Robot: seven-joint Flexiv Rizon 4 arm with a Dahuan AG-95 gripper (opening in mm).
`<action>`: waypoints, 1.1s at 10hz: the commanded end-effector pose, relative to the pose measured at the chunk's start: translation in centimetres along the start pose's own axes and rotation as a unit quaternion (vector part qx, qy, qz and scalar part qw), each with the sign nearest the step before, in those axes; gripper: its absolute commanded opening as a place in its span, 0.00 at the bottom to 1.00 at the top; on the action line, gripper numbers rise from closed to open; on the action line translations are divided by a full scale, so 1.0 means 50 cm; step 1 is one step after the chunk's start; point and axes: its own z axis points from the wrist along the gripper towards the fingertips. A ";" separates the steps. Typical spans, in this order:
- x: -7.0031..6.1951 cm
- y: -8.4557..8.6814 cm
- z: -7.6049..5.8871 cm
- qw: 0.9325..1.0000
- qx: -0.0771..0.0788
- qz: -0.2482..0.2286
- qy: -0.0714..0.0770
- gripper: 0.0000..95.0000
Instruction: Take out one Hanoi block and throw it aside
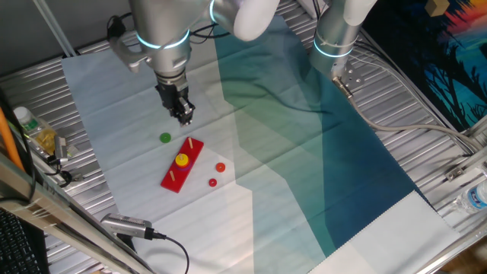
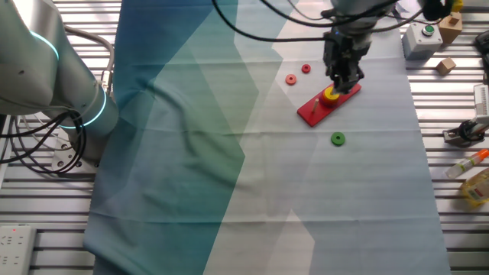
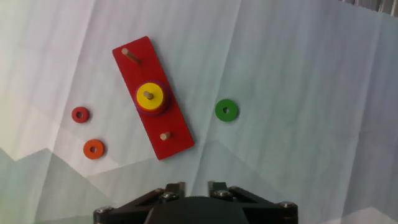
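Note:
The yellow Hanoi block point(image 1: 181, 160) point(image 2: 330, 93) point(image 3: 150, 95) sits on the middle peg of the red base point(image 1: 173, 180) point(image 2: 311, 111) point(image 3: 177, 140), on top of a darker disc. My gripper point(image 1: 186, 116) point(image 2: 345, 79) hangs above the cloth just beyond the base and touches nothing. Its fingers look close together and empty. In the hand view the fingertips show at the bottom edge.
A green disc point(image 1: 165, 138) point(image 2: 338, 138) point(image 3: 226, 110) lies on the cloth beside the base. An orange disc point(image 3: 94, 149) and a red disc point(image 3: 79, 114) lie on its other side. My arm's base stands at the table's edge, with bottles and cables along the edges.

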 end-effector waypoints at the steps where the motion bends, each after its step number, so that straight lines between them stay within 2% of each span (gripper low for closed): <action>1: -0.017 0.004 0.004 1.000 -0.001 0.004 -0.002 0.40; 5: -0.061 0.019 0.021 1.000 -0.006 0.018 -0.003 0.40; 6: -0.065 0.021 0.023 1.000 -0.007 0.018 -0.003 0.40; 7: -0.071 0.032 0.035 1.000 -0.008 0.021 -0.003 0.60; 11: -0.069 0.049 0.071 1.000 -0.018 0.022 -0.009 0.60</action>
